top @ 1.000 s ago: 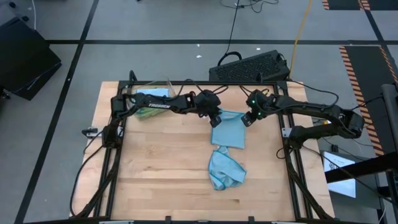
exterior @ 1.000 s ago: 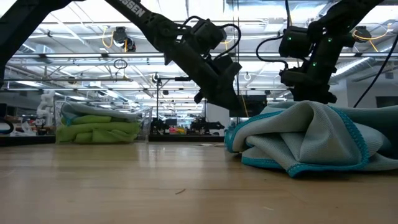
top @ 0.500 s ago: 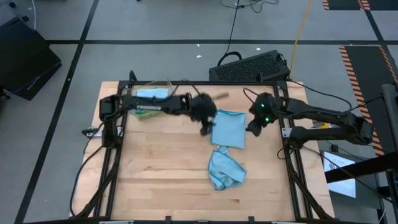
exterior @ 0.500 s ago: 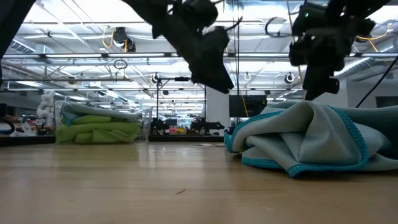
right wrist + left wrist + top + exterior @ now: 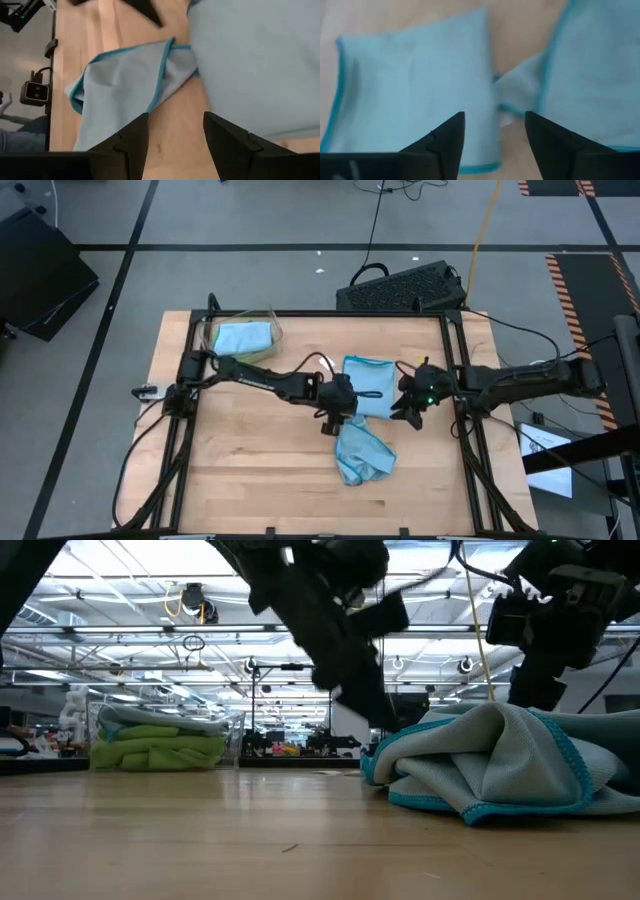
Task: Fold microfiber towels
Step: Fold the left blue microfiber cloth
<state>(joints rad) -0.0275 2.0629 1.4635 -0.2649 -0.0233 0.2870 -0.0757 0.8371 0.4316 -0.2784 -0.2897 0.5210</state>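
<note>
I have just let go of the folded blue towel [image 5: 368, 386]: a second ago both grippers were up at its far edge, and now it lies flat and squared on the table [image 5: 250, 470], right of centre, with both arms pulled back toward me. The left gripper [image 5: 338, 420] now sits at the folded towel's near-left corner, just above the gap between it and the crumpled blue towel [image 5: 360, 454], and its wrist view shows the fingers [image 5: 445, 137] spread apart with nothing between them. The right gripper [image 5: 408, 410] has swung to the folded towel's right edge, and its own fingers [image 5: 131, 137] also stand apart and empty, looking across at the crumpled towel [image 5: 130, 80]. From table height the crumpled towel [image 5: 490, 765] heaps in the foreground, with both arms hanging above and behind it. I read that as one fold done and released, and the crumpled towel, touching or nearly touching the folded one at its near edge, as the next to take up. I would need to drag it clear toward me first, or spreading it may disturb the finished fold. In the far-left corner the clear plastic bin [image 5: 243, 340] holds more towels [image 5: 155, 745], blue showing on top from above and green visible through its side.
</note>
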